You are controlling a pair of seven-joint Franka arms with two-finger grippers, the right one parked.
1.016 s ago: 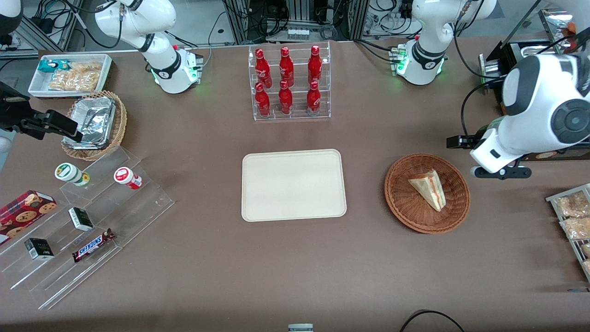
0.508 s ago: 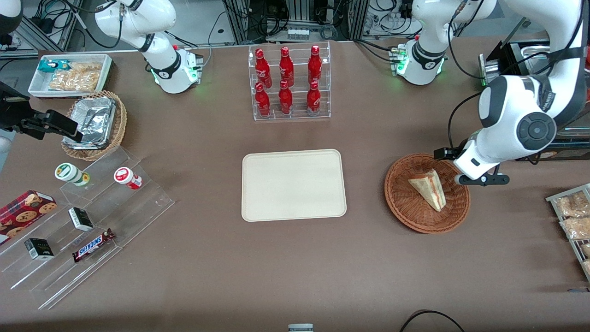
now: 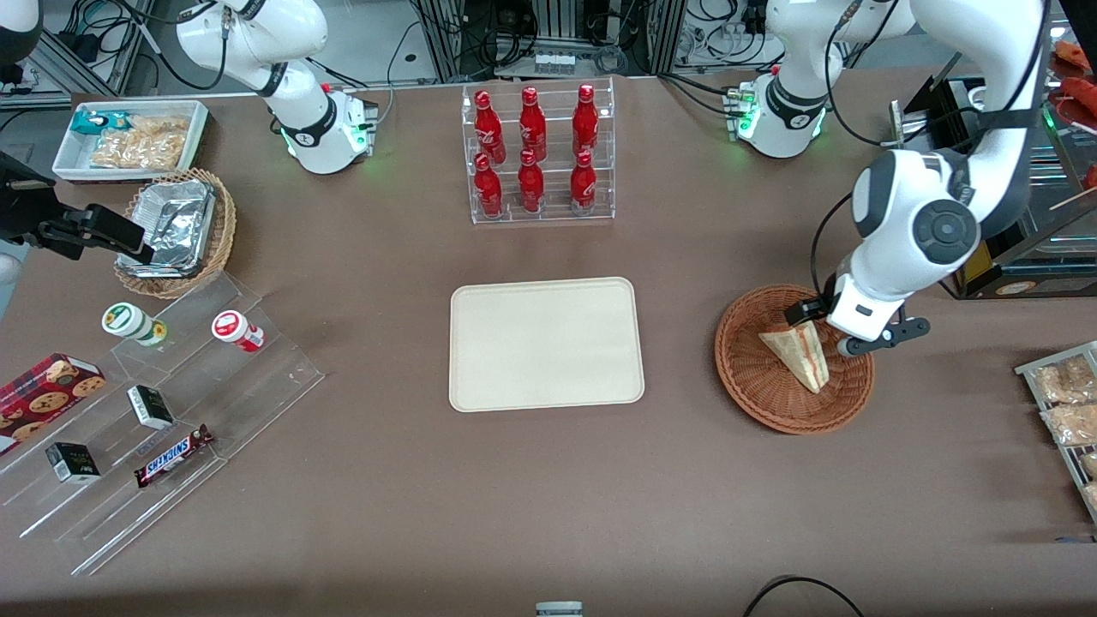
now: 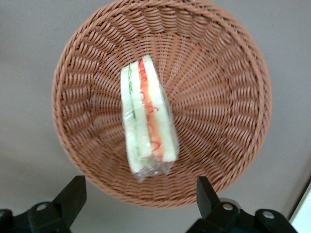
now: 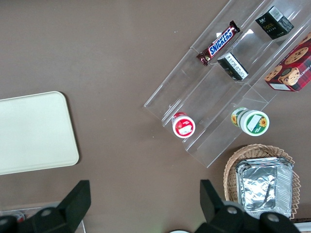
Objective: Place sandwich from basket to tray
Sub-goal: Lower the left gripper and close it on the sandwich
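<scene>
The sandwich [image 3: 797, 353], a pale bread wedge with red and green filling, lies wrapped in clear film in the reddish-brown woven basket [image 3: 754, 390] toward the working arm's end of the table. It also shows in the left wrist view [image 4: 147, 116], lying in the basket [image 4: 218, 97]. My left gripper [image 3: 825, 328] hovers above the basket's rim, over the sandwich's wide end, open and empty. In the wrist view the gripper [image 4: 138, 196] has its jaws wide apart, over the basket's edge. The cream tray [image 3: 546, 344] lies flat at the table's middle, with nothing on it.
A clear rack of red bottles [image 3: 536, 154] stands farther from the front camera than the tray. A clear stepped stand with snacks [image 3: 154, 420], a foil-filled wicker basket [image 3: 176, 231] and a white bin [image 3: 128, 137] lie toward the parked arm's end. Packets [image 3: 1063, 403] lie near the working arm's table edge.
My left arm has swung in from the table's edge toward the basket and come down; the gripper now hangs over the basket's rim by the sandwich. Sandwich and basket have not moved.
</scene>
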